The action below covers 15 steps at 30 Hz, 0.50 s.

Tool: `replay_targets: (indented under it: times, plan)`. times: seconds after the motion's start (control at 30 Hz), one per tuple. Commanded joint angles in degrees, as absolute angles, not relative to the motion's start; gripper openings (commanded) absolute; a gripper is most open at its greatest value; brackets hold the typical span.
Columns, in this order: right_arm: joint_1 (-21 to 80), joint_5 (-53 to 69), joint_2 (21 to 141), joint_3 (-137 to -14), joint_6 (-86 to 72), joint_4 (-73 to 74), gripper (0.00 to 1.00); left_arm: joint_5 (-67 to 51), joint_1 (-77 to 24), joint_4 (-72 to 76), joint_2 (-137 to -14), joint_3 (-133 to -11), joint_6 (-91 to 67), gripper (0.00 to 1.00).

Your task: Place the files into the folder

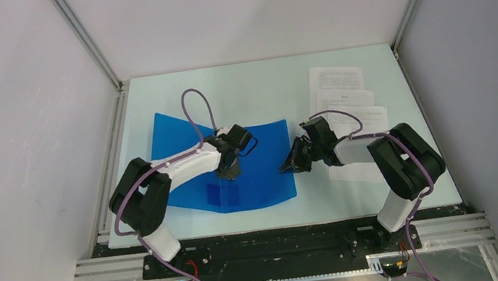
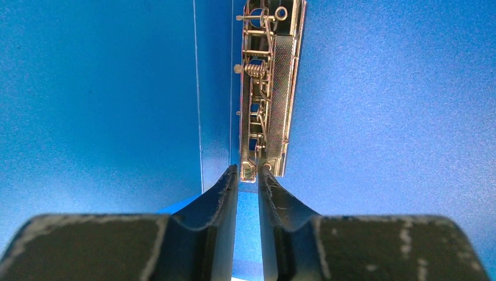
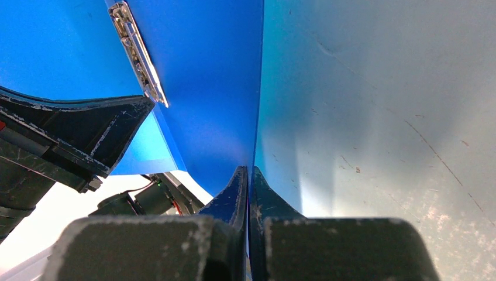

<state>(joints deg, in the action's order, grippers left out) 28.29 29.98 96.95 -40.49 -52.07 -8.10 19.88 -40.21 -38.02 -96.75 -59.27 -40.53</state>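
Note:
The blue folder lies open on the table, left of centre, its right cover curving upward. My left gripper points down at the spine. In the left wrist view its fingertips are nearly closed around the near end of the metal clip. My right gripper is shut on the edge of the right cover, seen at the jaws in the right wrist view. The clip and the left gripper's fingers also show there. The files, white printed sheets, lie fanned at the back right, partly under my right arm.
The pale table is boxed in by aluminium frame posts and white walls on three sides. Both arm bases stand on the black rail at the near edge. Purple cables loop above each wrist.

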Motion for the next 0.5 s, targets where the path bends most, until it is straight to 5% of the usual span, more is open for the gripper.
replay_targets:
  times: [0.0, 0.47]
  plan:
    - [28.97, 30.35, 97.81, -40.43, -51.8, -7.88, 0.0, 21.11, -39.8, -37.63, -96.86, -59.99, -41.31, 0.24]
    - [29.0, 30.54, 97.88, -40.43, -51.79, -7.93, 0.0, 20.96, -39.77, -37.56, -97.27, -59.99, -41.38, 0.24]
